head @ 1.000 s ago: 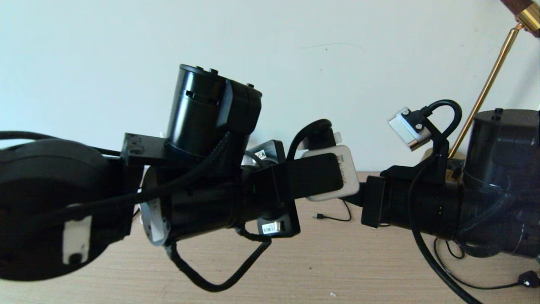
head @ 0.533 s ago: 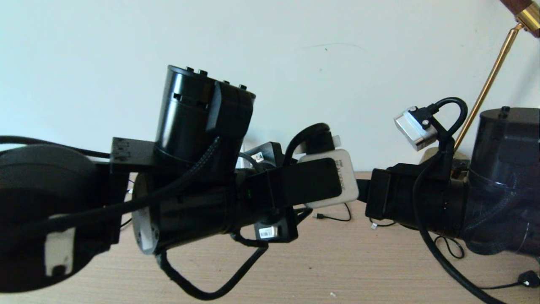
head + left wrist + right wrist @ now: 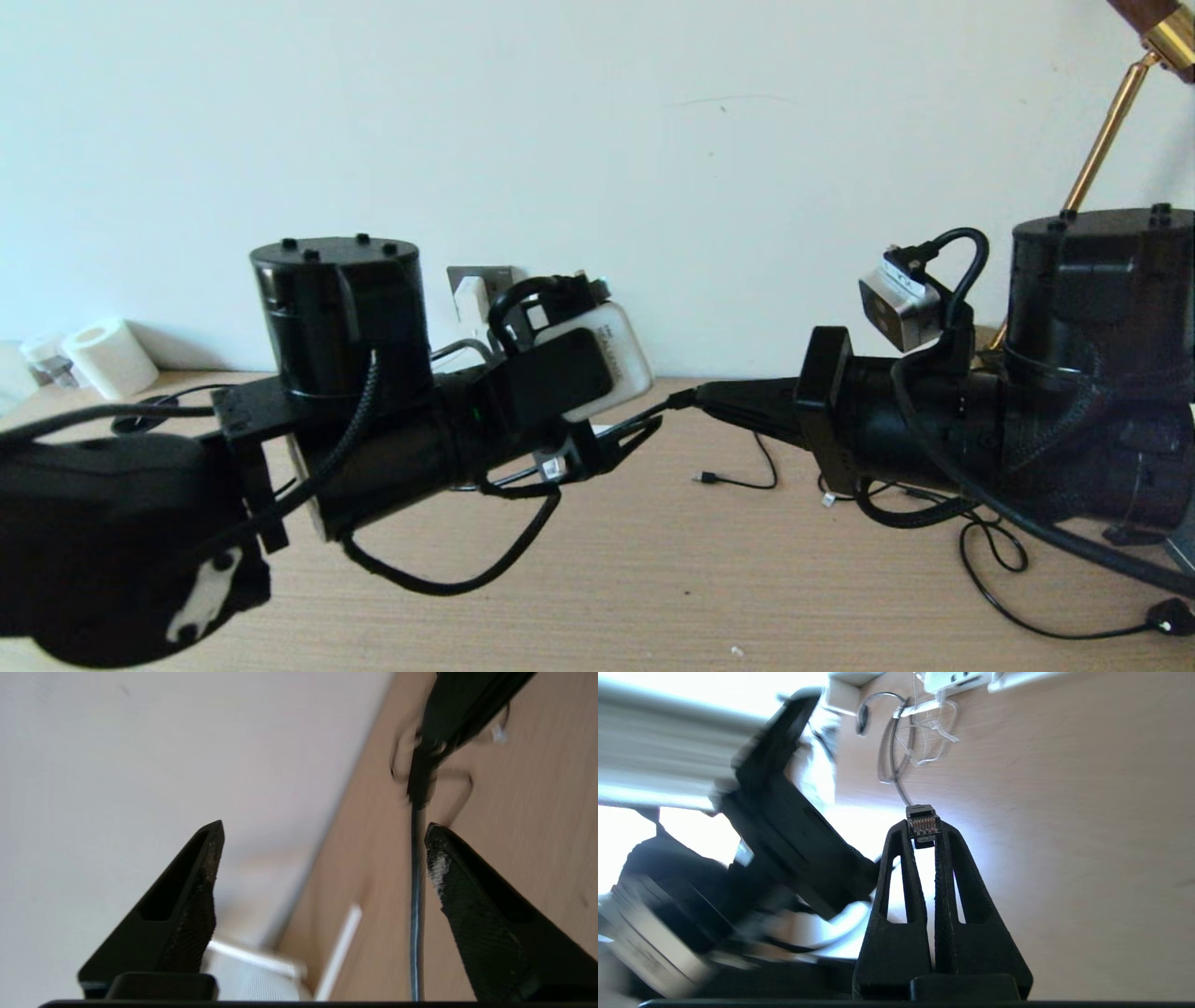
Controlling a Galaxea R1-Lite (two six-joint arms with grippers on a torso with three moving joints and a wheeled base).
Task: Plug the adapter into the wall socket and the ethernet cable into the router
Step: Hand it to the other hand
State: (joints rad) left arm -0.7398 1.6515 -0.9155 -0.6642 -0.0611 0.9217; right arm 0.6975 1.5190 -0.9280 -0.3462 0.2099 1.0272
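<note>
- The right gripper [image 3: 924,833] has its fingers pinched together on the boxy connector of the ethernet cable [image 3: 921,823]; the connector's row of metal contacts faces the wrist camera and its tip pokes out past the fingertips
- In the head view the right gripper [image 3: 695,399] reaches in from the right, above the wooden desk [image 3: 653,579], with the cable [image 3: 943,509] running left from its tips past the left gripper's fingers
- The left gripper [image 3: 322,858] has its fingers spread wide with nothing between the pads; a thin dark cable runs just beside one finger [image 3: 467,914], and I cannot tell whether it touches
- In the head view the left gripper [image 3: 625,439] sits near mid-desk, its tips close to the right gripper's tips
- The socket [image 3: 478,276] is a grey plate on the wall behind the left arm, and the white adapter [image 3: 471,299] sits against it, seemingly plugged in; part of both is hidden by the arm
- The router [image 3: 955,679] shows at the edge of the right wrist view and at the bottom of the left wrist view, white, on the desk by the wall, with a tangle of thin cords [image 3: 920,742] near it
- A white roll [image 3: 107,357] stands at the far left of the desk; a brass lamp stem [image 3: 1106,131] rises at the right
</note>
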